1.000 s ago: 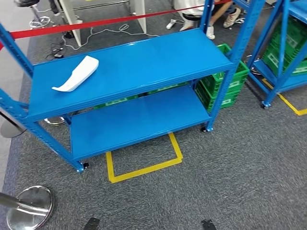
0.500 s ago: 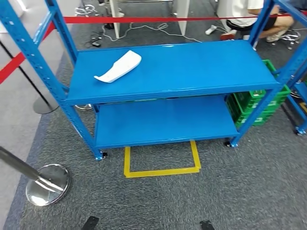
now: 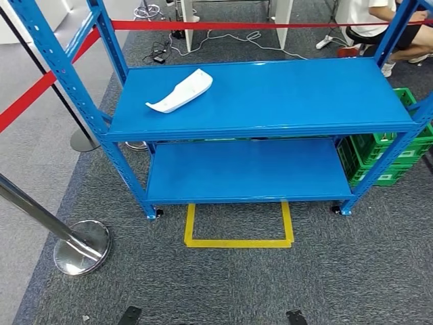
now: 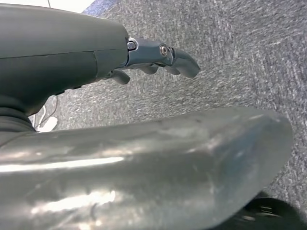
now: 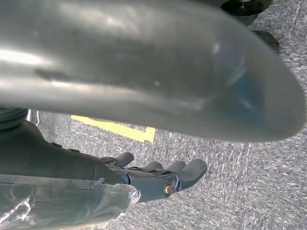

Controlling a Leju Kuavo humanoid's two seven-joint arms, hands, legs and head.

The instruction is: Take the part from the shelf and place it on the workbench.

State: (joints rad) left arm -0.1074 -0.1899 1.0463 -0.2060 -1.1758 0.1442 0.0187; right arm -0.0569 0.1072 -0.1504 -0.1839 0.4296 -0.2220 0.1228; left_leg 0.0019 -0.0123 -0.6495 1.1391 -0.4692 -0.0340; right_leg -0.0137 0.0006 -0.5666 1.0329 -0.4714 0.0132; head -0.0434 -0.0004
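White part [image 3: 181, 91] lies upper left on blue shelf [image 3: 316, 95] top tier. Grey carpet [image 3: 357, 271], yellow tape square [image 3: 238, 242] centre — red barrier rope [image 3: 204, 26] behind. Left hand [image 4: 159, 57], right hand [image 5: 163, 177] — fingers loosely apart, holding nothing.

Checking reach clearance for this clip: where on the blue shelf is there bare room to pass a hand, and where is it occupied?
On the upper shelf, everything from the white part across to the far-side upright is bare. The lower shelf is bare across its width. Only the upper shelf's end by the white part is occupied. Green crates crowd the floor beside the opposite end.
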